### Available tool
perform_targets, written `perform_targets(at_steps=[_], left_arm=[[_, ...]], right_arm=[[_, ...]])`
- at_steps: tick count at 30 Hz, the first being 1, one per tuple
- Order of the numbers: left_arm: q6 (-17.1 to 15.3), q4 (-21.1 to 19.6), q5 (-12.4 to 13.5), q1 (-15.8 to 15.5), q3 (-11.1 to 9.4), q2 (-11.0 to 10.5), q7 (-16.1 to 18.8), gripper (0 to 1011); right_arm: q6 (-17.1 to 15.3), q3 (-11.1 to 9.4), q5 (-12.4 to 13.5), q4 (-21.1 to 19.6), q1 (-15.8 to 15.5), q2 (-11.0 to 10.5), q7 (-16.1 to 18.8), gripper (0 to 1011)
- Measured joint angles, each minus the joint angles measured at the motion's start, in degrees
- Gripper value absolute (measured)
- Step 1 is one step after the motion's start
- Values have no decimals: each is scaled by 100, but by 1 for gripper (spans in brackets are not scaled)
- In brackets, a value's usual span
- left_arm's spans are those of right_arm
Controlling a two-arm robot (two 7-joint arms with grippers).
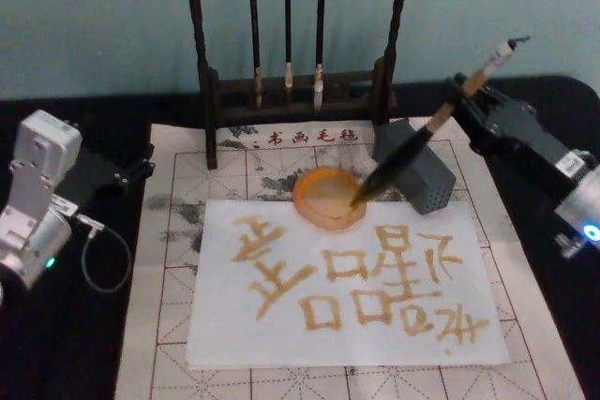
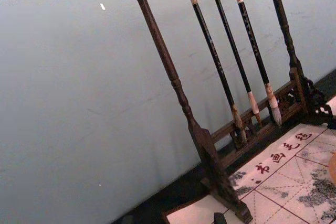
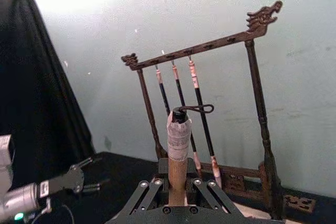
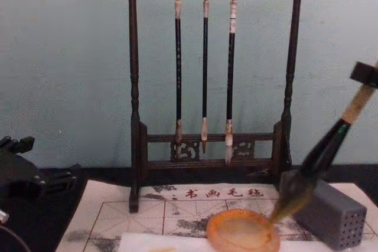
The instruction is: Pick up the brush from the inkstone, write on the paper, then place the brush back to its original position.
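The brush (image 1: 403,161) slants down from upper right, its dark bristles touching the inner right rim of the orange inkstone (image 1: 326,200). My right gripper (image 1: 464,89) is shut on the tan handle, high above the table's right side. From the right wrist, the taped handle end (image 3: 178,140) rises between the fingers (image 3: 149,190). The chest view shows the brush (image 4: 322,151) dipping to the inkstone (image 4: 242,232). The white paper (image 1: 347,325) with ochre characters lies just in front of the inkstone. My left gripper (image 1: 139,168) is parked open at the far left.
A dark wooden rack (image 1: 291,86) with three thin hanging brushes (image 4: 205,75) stands behind the inkstone. A grey block with small holes (image 1: 424,173) sits right of the inkstone, under the brush. A gridded felt mat (image 1: 164,325) covers the black table.
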State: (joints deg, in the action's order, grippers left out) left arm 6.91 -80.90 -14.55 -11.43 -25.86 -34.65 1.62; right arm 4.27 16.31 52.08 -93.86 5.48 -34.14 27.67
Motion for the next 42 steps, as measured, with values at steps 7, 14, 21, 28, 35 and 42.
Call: perform_targets(at_steps=[7, 14, 21, 28, 35, 42], left_arm=[[0, 0, 0, 0, 0, 0, 0, 1001], [0, 0, 0, 0, 0, 0, 0, 1001], [0, 0, 0, 0, 0, 0, 0, 1001], [0, 0, 0, 0, 0, 0, 0, 1001], [0, 0, 0, 0, 0, 0, 0, 1001], [0, 0, 0, 0, 0, 0, 0, 1001]], right_arm=[[255, -200, -197, -121, -306, -215, 314, 197], [610, -371, -533, -197, -605, -416, 646, 197], [772, -479, -795, -211, -781, -504, 818, 195], [841, -551, -1025, -184, -884, -532, 907, 195], [842, -608, -1128, -160, -943, -561, 1001, 197], [951, -656, -1299, -132, -1027, -585, 1075, 195]])
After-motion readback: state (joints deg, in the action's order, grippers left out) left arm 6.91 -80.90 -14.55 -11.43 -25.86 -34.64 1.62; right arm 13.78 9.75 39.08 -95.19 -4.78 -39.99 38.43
